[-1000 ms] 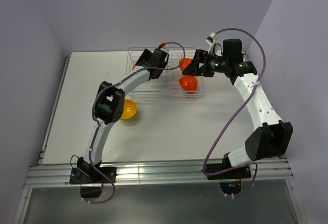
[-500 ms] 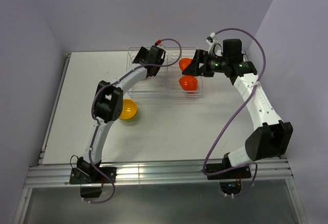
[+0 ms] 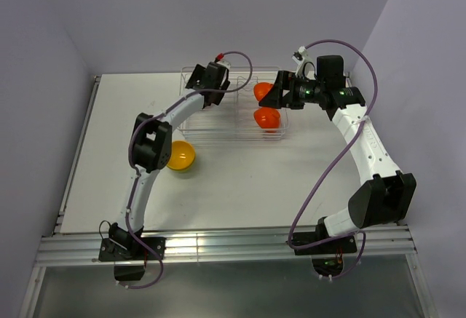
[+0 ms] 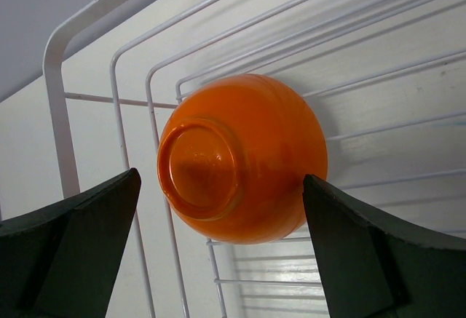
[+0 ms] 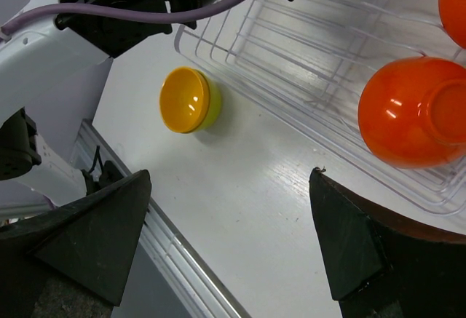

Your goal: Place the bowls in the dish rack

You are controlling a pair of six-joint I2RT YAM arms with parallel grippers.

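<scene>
I count four bowls and one dish rack (image 3: 226, 125). The rack lies at the far side of the worktop (image 3: 240, 187), and three of the bowls, all orange, are inside it.

The first orange bowl (image 4: 244, 158) is at the rack's left end. It is tipped on the thin ribs with its foot ring turned toward my left wrist. The second orange bowl (image 3: 262, 90) and the third orange bowl (image 3: 267, 118) are close together at the right end, one farther and one nearer. The nearer one is tipped on its side.

The fourth, the yellow bowl (image 3: 180, 156), is outside the rack on the worktop, near the rack's near left corner. From my right wrist it shows a yellow inside and a yellow-green outside. I cannot tell whether that is one bowl or two nested.

My left pincer (image 4: 220, 180) is spread wide over the first orange bowl, with one finger on each side, and it grips nothing. My right pincer (image 5: 227, 180) is also spread wide and empty. It hovers by the rack's right end, beside the two orange bowls there.
</scene>
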